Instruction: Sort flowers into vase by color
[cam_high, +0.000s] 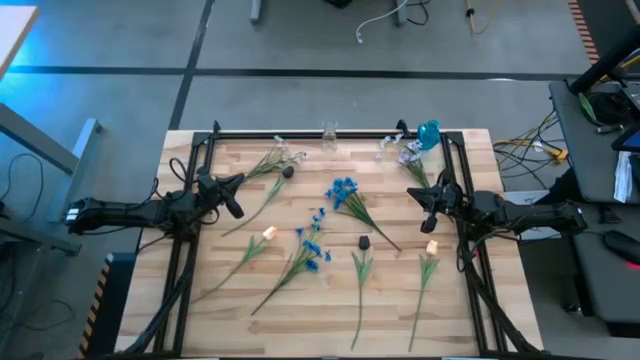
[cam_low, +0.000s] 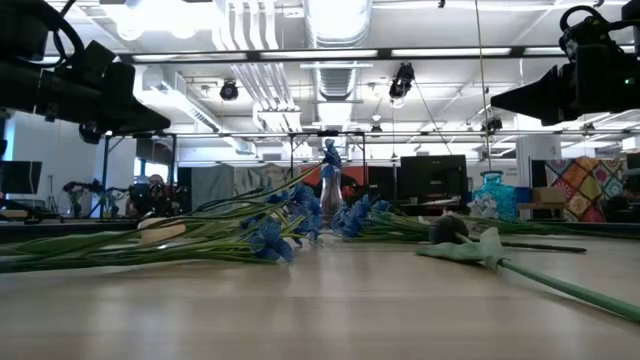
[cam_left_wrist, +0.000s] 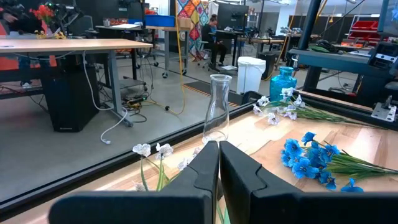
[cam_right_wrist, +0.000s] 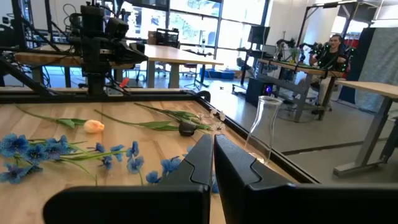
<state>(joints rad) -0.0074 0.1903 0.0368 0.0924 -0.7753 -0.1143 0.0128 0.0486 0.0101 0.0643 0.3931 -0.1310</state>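
1. Wooden tabletop (cam_high: 330, 310) stands on a grey floor, with desks and people in the room beyond
2. Flowers lie scattered across the boards: a blue-blossomed bunch (cam_high: 344, 192) near the middle, a second blue sprig (cam_high: 310, 248) just below it, white sprigs (cam_high: 272, 160) toward the far left, pale orange heads (cam_high: 268, 233) and (cam_high: 432, 247), and a dark head (cam_high: 364, 241) between them
3. Clear glass vase (cam_high: 329, 136) stands upright at the far edge; a blue vase (cam_high: 429, 135) stands at the far right corner with white blossoms (cam_high: 408, 152) beside it
4. Left gripper (cam_high: 232, 195) hovers at the left side, fingers together, holding nothing
5. Right gripper (cam_high: 424, 205) hovers at the right side, fingers likewise together and empty
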